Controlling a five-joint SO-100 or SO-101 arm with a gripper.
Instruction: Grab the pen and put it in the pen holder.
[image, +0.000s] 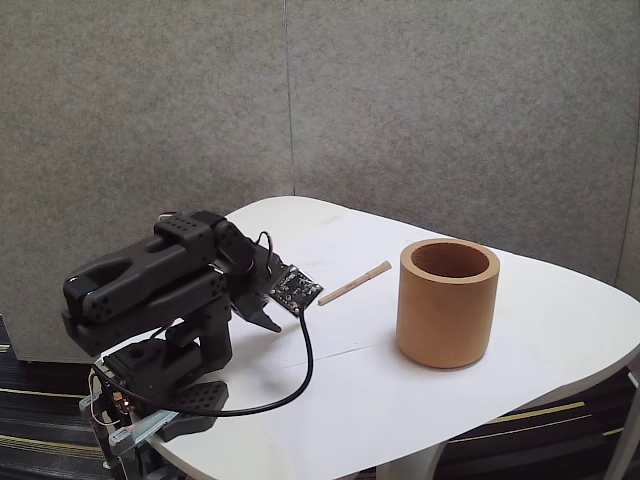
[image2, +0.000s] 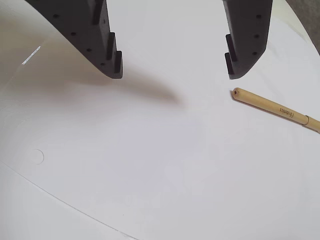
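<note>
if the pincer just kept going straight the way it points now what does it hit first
Most likely the bare white table: the open pincer points down at it with nothing between its fingers. The pen lies just off to the right in the wrist view, so it would probably be missed, though depth is unclear.

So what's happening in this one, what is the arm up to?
A small black robot arm sits folded low at the left end of a white table in the fixed view. Its gripper is open and holds nothing, hovering just short of the pen, which lies flat on the table, its near end just beyond one finger in the wrist view. The pen holder stands upright to the right of the pen, apart from it. The pen has not been picked up yet.
</note>
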